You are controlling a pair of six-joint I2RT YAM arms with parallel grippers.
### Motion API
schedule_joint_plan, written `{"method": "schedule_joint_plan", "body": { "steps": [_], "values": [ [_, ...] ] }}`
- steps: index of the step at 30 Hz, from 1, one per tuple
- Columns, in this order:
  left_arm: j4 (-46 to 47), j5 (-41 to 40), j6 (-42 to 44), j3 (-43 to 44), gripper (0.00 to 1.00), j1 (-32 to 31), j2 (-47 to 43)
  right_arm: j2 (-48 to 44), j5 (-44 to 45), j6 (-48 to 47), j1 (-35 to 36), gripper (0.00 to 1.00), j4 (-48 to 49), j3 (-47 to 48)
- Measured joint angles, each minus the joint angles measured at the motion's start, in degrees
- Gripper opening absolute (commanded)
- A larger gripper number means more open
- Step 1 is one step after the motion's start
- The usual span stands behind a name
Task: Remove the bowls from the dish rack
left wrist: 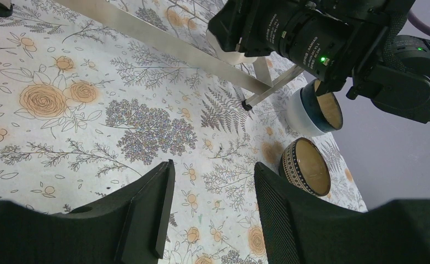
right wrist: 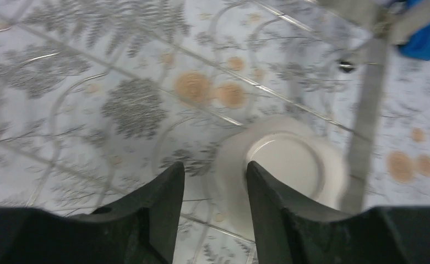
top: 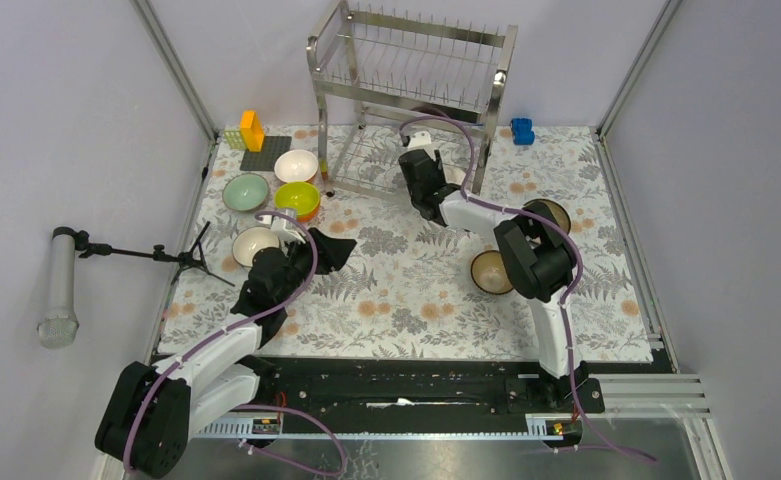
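Bowls (top: pixel 296 165) mostly sit out on the mat (top: pixel 416 290), several near my left gripper (left wrist: pixel 212 170) and two by the right arm. The only one I can see in the rack (top: pixel 411 90) is a white bowl (right wrist: pixel 289 165) on the lower shelf, close beside a corner post (right wrist: pixel 366 121). My right gripper (right wrist: pixel 215 170) hangs over it, jaws partly apart and astride the near rim. Mat shows between one finger and the rim, so I judge nothing is pinched yet. The left gripper is moderately wide and empty above bare mat. My worry is the hold: a thin, curved, glazed rim gives the pads little to bite, so the bowl could swivel or slip out on the lift. A careless path could knock it on the post or the upper shelf (top: pixel 426 40), and its foot might catch in the wires. The wrist view is blurred, so I can't vouch for alignment. The rack is shiny steel wire, rigid and slotted. The white bowl looks glossy, hard, round and shallow. A brown bowl (left wrist: pixel 306 165) has a patterned band outside and a duller inside. The mat is flat with printed flowers.
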Motion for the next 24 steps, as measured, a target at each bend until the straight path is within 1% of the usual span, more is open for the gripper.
{"method": "schedule_joint_plan", "body": {
  "steps": [6,12,19,21,24],
  "values": [
    [0.3,0.0,0.0,0.0,0.6,0.0,0.0,0.0,-10.3,4.1,0.0,0.45,-4.3,0.4],
    [0.3,0.0,0.0,0.0,0.6,0.0,0.0,0.1,-14.8,4.5,-0.6,0.45,-6.4,1.6],
    [0.3,0.0,0.0,0.0,0.6,0.0,0.0,0.1,-25.2,2.8,-0.9,0.5,-9.1,4.4],
    [0.3,0.0,0.0,0.0,0.6,0.0,0.1,0.1,-29.2,2.3,-0.8,0.52,-9.2,5.4],
    [0.3,0.0,0.0,0.0,0.6,0.0,0.3,0.0,-32.3,2.3,-0.5,0.57,-8.7,5.9]
  ]
}}
